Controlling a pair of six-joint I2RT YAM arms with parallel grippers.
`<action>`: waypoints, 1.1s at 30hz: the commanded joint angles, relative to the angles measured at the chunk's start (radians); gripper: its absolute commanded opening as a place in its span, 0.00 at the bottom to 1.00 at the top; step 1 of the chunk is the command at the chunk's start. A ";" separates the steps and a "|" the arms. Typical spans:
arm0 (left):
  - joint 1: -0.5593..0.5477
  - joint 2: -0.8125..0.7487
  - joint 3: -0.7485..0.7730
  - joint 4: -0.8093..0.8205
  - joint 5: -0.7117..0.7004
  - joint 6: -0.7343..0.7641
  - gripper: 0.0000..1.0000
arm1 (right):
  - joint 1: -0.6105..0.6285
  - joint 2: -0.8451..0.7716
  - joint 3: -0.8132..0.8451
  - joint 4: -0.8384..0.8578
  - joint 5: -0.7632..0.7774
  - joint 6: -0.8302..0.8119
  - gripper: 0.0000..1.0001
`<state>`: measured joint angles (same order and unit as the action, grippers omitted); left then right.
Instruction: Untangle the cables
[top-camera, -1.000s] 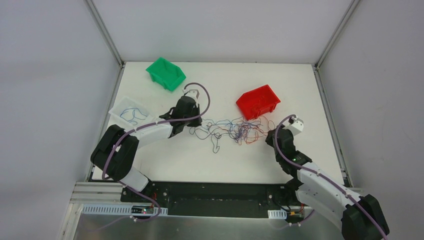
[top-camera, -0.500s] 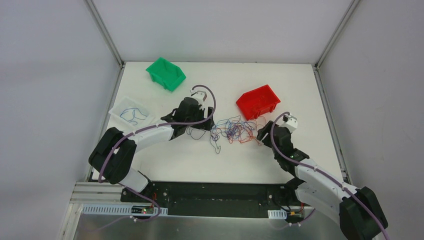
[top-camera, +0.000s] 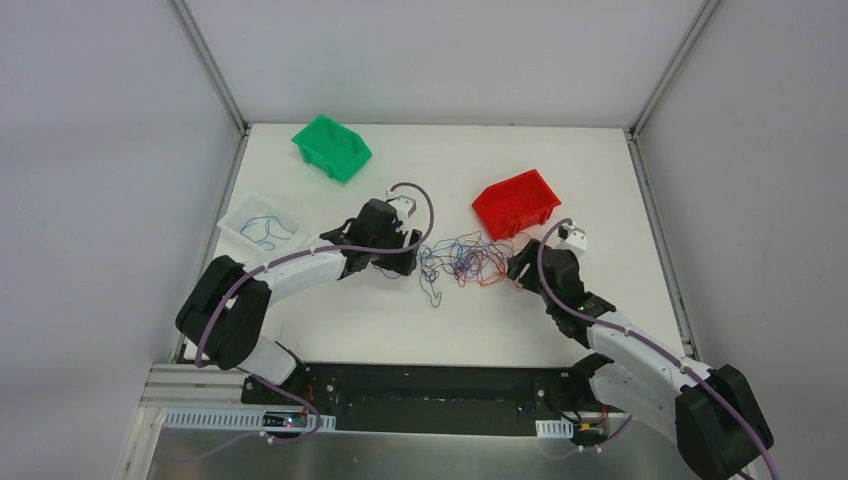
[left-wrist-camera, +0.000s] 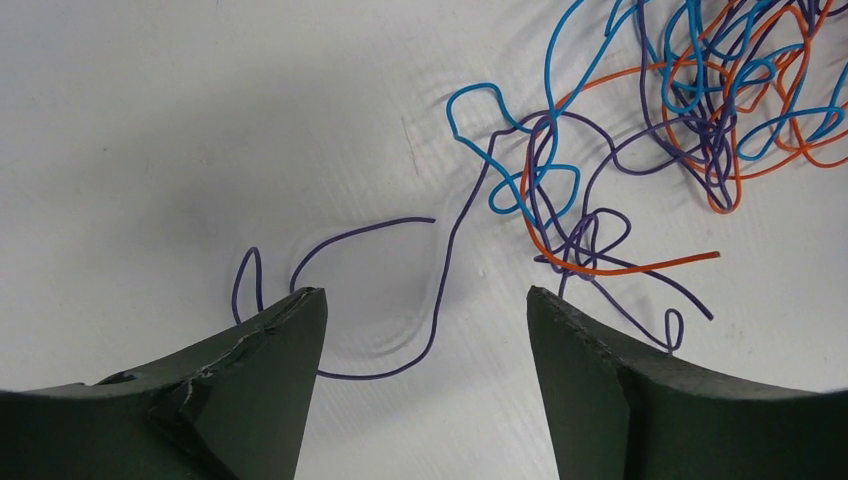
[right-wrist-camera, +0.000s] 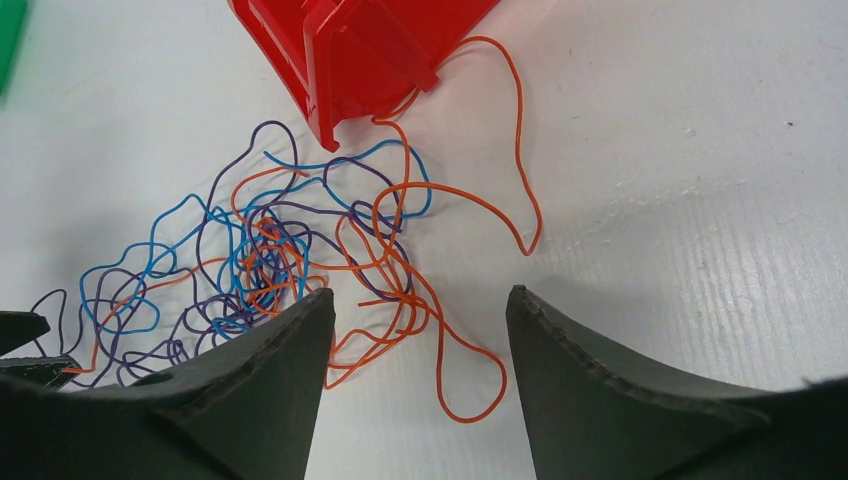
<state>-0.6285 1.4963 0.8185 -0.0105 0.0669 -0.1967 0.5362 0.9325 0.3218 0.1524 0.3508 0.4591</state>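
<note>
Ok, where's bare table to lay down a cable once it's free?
Bare table at the back between the green bin and red bin, and the near strip in front of the cables. Crowded: the middle, where they run up to the red bin.

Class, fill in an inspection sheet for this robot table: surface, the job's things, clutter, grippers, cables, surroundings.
Surface: white table, flat.
Job's things: thin wires in blue, orange and purple, tangled mid-table between the two arms; one orange strand reaches the red bin.
Clutter: green bin at the far left; clear tray near the left edge, holding a blue wire.
Grippers: left gripper open over a purple strand; right gripper open over orange strands.
Cables: purple arm cables run along both arms.
Surroundings: grey walls and a metal frame.
</note>
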 joint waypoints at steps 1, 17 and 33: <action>-0.002 -0.002 0.020 -0.053 -0.024 0.045 0.74 | -0.004 -0.003 0.036 0.037 -0.012 -0.013 0.67; -0.014 0.243 0.230 -0.249 -0.011 0.099 0.10 | -0.005 0.004 0.037 0.037 -0.020 -0.016 0.68; -0.017 -0.109 0.170 -0.330 0.007 -0.027 0.00 | -0.004 0.234 0.139 0.017 -0.170 -0.008 0.80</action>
<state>-0.6357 1.4986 0.9657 -0.2668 0.0525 -0.1730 0.5362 1.0687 0.3626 0.1814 0.2287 0.4515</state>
